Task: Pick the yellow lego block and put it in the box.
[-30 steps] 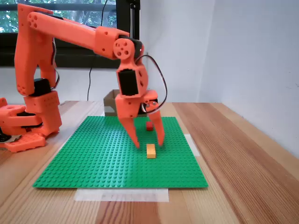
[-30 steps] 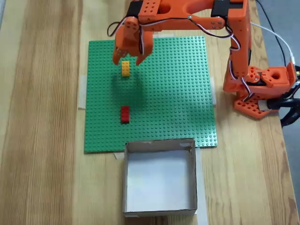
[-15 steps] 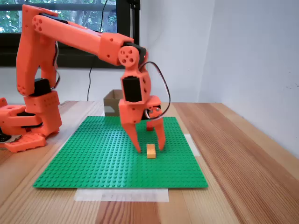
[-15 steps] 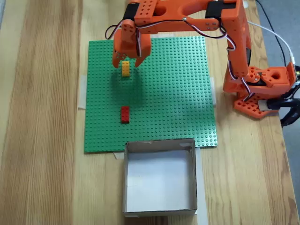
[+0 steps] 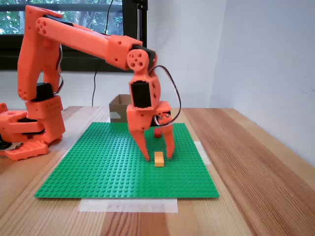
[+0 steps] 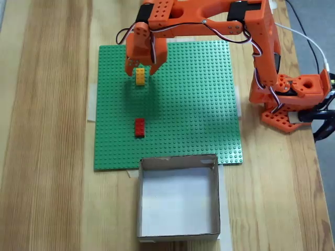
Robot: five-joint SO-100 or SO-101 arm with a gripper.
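Observation:
The yellow lego block (image 5: 159, 159) (image 6: 140, 77) lies on the green baseplate (image 5: 98, 162) (image 6: 199, 104). My orange gripper (image 5: 158, 157) (image 6: 140, 71) stands open and points down, one fingertip on each side of the block, just above the plate. In the side-on fixed view the block sits slightly in front of the fingertips. The box (image 6: 178, 198), brown cardboard with a pale inside, stands off the plate's near edge in the top-down fixed view; behind the arm its corner (image 5: 118, 105) shows in the side-on view.
A small red brick (image 6: 139, 127) (image 5: 157, 132) lies on the plate between the yellow block and the box. The arm's base (image 6: 293, 99) (image 5: 29, 132) stands beside the plate. Pale tape (image 5: 128, 205) holds the plate's edges to the wooden table.
The gripper has come down slightly, so its open fingertips now flank the yellow block. The bricks and the box have stayed put.

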